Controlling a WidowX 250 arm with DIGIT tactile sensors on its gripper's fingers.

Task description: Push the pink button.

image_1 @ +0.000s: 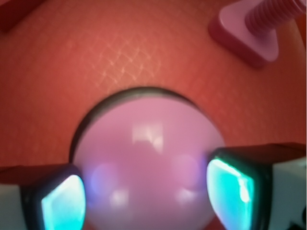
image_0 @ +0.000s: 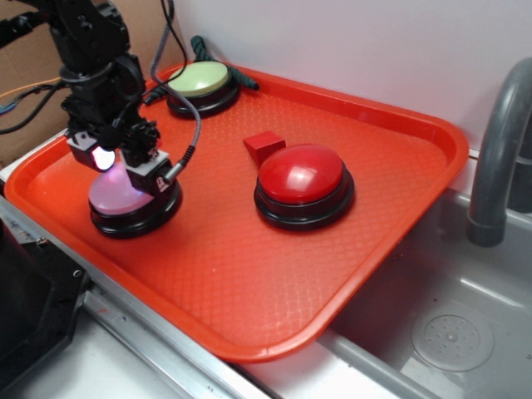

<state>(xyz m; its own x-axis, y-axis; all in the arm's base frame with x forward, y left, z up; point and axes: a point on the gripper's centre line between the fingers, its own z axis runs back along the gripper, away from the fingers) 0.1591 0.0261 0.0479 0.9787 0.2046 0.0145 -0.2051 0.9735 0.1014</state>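
An orange-red tray (image_0: 249, 283) with a fine diamond texture is seen resting on a metal counter, just beside a steel sink (image_0: 449, 324) with a grey tap (image_0: 499, 141) at 3 o'clock. A plain white wall (image_0: 349, 41) is seen behind, and brown cardboard (image_0: 25, 83) at 10 o'clock.

The pink button (image_0: 125, 195) is placed near the tray's edge at 9 o'clock, on a glossy black round base. The claw (image_0: 120, 162) is positioned directly over it and appears to touch the dome. In the wrist view the two fingers (image_1: 60, 201) are seen apart, one at each side of the dome (image_1: 148, 167), so the claw is spread and nothing is gripped.

A red button (image_0: 303, 179) is placed near the middle of the tray, with a small red block (image_0: 264, 146) just beside it at 11 o'clock. A green button (image_0: 201, 83) is located at 12 o'clock, near the far rim. A pink bolt (image_1: 254, 28) is visible only in the wrist view, at 1 o'clock.
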